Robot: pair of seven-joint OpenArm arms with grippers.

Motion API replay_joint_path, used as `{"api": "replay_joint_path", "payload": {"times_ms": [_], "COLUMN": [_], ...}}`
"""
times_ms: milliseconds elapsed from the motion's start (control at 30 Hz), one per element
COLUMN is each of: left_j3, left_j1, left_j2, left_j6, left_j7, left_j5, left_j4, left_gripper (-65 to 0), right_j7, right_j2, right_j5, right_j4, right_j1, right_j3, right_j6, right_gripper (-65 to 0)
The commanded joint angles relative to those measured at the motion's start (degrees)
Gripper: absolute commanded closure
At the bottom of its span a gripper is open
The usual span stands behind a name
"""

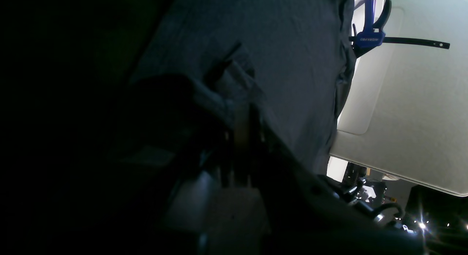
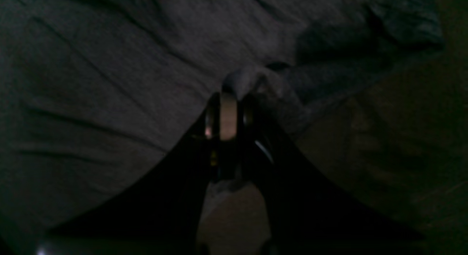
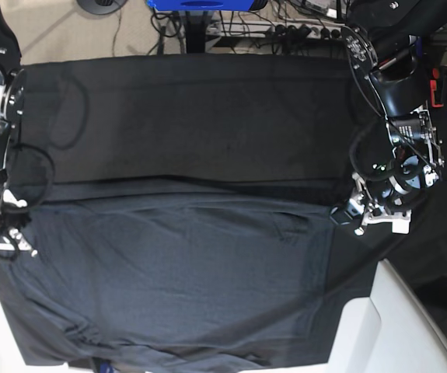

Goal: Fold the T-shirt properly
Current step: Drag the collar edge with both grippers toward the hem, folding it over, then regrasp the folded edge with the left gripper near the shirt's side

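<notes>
Black tablecloth covers the work surface from edge to edge in the base view, with cables and grey floor visible along the top of the frame and a white panel at the lower right corner. On the near half of the cloth lies the T-shirt, a charcoal-grey knit slightly lighter than the cloth beneath it. It is spread flat and wide, its long axis running across the table from one arm to the other, its upper edge a nearly straight line just below the middle of the table. Shallow creases cross the fabric.

At the shirt's right-hand end in the base view, the left gripper has its jaws pinched together on a corner of the fabric, which stretches in a taut line from there down toward the lower edge. Its wrist view shows a small bunch of grey knit caught between the closed fingers, with a blue clamp fixed at the table's edge beyond.

At the opposite end, the right gripper sits at the shirt's edge. Its wrist camera, though very dark, shows the closed jaws gripping a raised fold of the shirt, the cloth wrapped over the fingertips and wrinkles fanning away from the pinch.
</notes>
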Motion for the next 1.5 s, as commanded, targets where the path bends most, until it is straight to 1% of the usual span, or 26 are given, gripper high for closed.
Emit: {"api": "replay_joint_path", "payload": {"times_ms": [0,167,233,333,400,433,467,533,633,700,733,800,867,900,933,1000,1033,1100,1133,1233,1267,1300,1367,1400,1433,1467], "left_j3": [0.0,0.1,1.4,2.8,2.8,2.7,2.7,2.7,2.6,2.6,2.6,2.6,2.6,2.6,2.6,2.8,2.9,2.7,2.6,2.8,2.9,3.0,3.2,3.7,4.2,4.2], "left_j1": [-1.4,-1.4,-1.4,-1.5,-2.4,-2.5,-2.7,-2.9,-3.0,-3.0,-2.7,-1.3,1.7,3.6,5.9,10.9,13.6,18.7,20.8,26.3,28.0,29.3,32.6,33.5,34.1,34.7], "left_j2": [-0.7,-0.7,-0.7,-0.9,-1.1,-1.1,-1.1,-1.3,-3.0,-4.0,-4.5,-4.9,-5.4,-5.4,-5.6,-5.6,-5.6,-5.7,-5.8,-6.8,-6.8,-6.6,-6.7,-6.7,-6.8,-6.8], "left_j6": [-0.3,-0.3,-0.3,-0.3,-0.3,-0.3,-0.3,-0.3,-0.5,-0.7,-0.8,-0.8,-0.8,-1.0,-1.5,-2.8,-2.9,-3.1,-3.1,-3.3,-3.3,-3.3,-3.3,-3.5,-4.4,-6.4], "left_j7": [-0.6,-4.1,-4.4,-4.4,-4.5,-4.6,-5.3,-8.0,-10.6,-10.9,-10.9,-10.9,-10.9,-10.8,-10.7,-10.7,-10.7,-10.9,-10.9,-11.2,-12.2,-13.3,-15.8,-16.6,-17.0,-17.2], "left_j5": [-1.2,-1.2,-1.2,-1.2,-1.2,-1.2,-1.2,-1.2,-1.7,-1.8,-1.8,-1.8,-1.8,-1.8,-1.8,-1.4,-1.3,-1.3,-1.2,-1.2,-1.2,-1.2,-1.2,-1.3,-1.3,-1.3], "left_j4": [1.1,0.7,0.7,1.2,0.7,0.5,0.2,0.1,0.4,1.6,3.0,7.8,13.7,16.7,19.5,24.3,25.7,27.3,27.6,28.8,29.4,30.0,30.8,30.8,30.7,30.3], "left_gripper": [0.0,0.0,0.0,-0.2,-14.0,-19.9,-25.0,-35.5,-46.7,-51.2,-52.5,-53.8,-53.2,-52.8,-52.7,-52.5,-52.5,-52.3,-52.3,-52.3,-52.3,-52.7,-53.5,-53.6,-53.6,-53.6], "right_j7": [0.9,0.9,1.9,4.0,5.5,6.6,8.0,11.2,16.4,19.4,20.5,22.5,23.7,23.9,23.8,23.7,23.7,23.6,22.7,19.1,18.3,17.8,17.8,17.9,17.9,17.8], "right_j2": [0.9,0.8,0.8,0.8,0.8,0.8,0.8,0.8,0.8,0.8,1.0,0.9,0.7,-0.2,-2.2,-5.5,-6.5,-8.5,-8.8,-8.8,-8.8,-8.8,-8.7,-8.1,-7.4,-7.0], "right_j5": [-0.1,-0.1,-0.1,-0.1,-0.1,-0.1,-0.1,-0.1,0.0,0.1,0.1,0.2,0.3,0.7,2.0,5.6,7.8,13.1,16.2,23.7,26.3,29.1,34.2,35.1,35.4,35.4], "right_j4": [0.8,0.8,0.8,0.8,0.9,0.9,0.9,0.9,1.8,4.1,6.1,12.7,20.5,24.3,27.8,33.5,35.2,35.7,35.7,35.6,35.4,34.6,32.1,30.1,27.7,24.4], "right_j1": [1.9,1.9,1.9,1.7,1.7,1.7,1.6,1.5,0.0,-1.9,-3.5,-8.1,-13.9,-16.9,-19.2,-24.1,-26.3,-28.9,-30.1,-32.8,-33.4,-33.9,-34.0,-33.6,-32.6,-30.8], "right_j3": [0.0,0.0,0.0,0.0,0.0,0.0,0.0,0.0,0.3,0.4,0.5,0.5,1.2,2.5,4.2,8.7,10.9,14.5,15.9,17.1,17.2,17.2,17.2,17.2,16.8,17.0], "right_j6": [0.1,0.1,0.1,0.1,0.2,0.5,1.6,6.2,12.7,15.2,15.4,15.5,15.5,15.5,15.5,15.5,15.5,15.6,15.8,16.0,16.0,16.0,16.0,16.0,16.4,17.2], "right_gripper": [0.0,-1.4,-6.8,-19.4,-27.2,-29.4,-30.3,-30.3,-30.3,-30.3,-30.3,-30.3,-30.3,-30.3,-30.3,-30.8,-30.8,-30.8,-31.2,-32.0,-34.1,-37.7,-47.6,-50.6,-51.2,-50.6]}}
